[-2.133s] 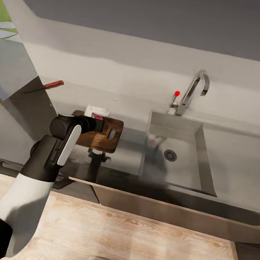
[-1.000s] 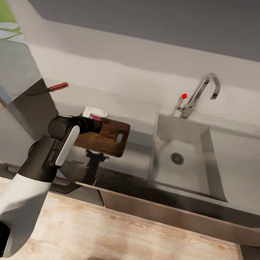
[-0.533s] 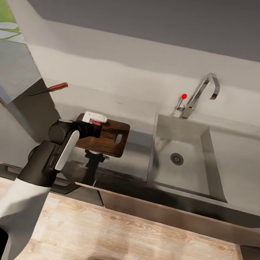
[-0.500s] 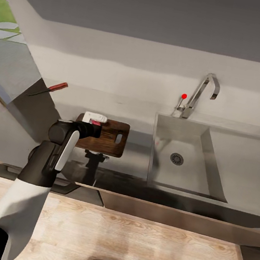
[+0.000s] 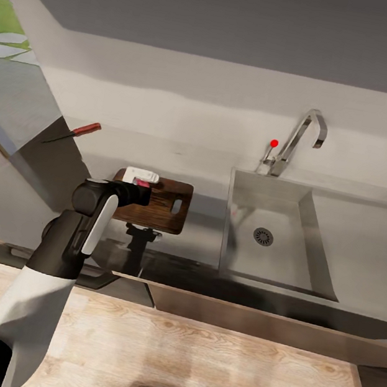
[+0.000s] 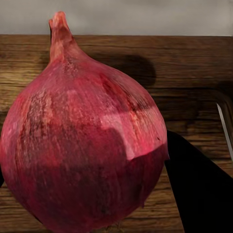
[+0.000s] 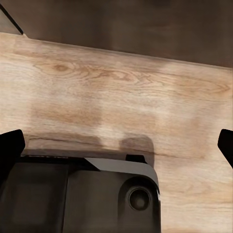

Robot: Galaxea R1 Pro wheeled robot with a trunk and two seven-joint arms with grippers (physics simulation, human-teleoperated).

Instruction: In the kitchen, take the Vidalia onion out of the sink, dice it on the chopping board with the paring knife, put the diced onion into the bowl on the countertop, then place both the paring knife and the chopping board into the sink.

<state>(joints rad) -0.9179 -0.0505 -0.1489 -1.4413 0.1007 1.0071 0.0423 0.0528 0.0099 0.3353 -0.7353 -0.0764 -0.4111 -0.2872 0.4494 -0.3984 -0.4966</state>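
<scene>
1. Glossy grey countertop (image 5: 197, 244), smooth and reflective.
2. Boxy stainless sink (image 5: 274, 238) with a round drain.
3. Brown wood-grain chopping board (image 5: 160, 204) with rounded corners and a slot handle, left of the sink.
4. Left gripper (image 5: 141, 177) clamps the Vidalia onion (image 6: 85, 145), a streaky reddish bulb, over the board.
5. Right gripper (image 7: 116, 145) is spread wide above plank flooring.
6. Red-handled paring knife (image 5: 73, 132) lies far left.

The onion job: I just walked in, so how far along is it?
Done: the sink basin looks empty of the Vidalia onion. In hand: the left gripper holds it, still whole, over the chopping board; whether it touches the wood is unclear. Left: the paring knife lies untouched far back on the countertop, so dicing, filling the bowl and putting knife and board into the sink all remain.
</scene>
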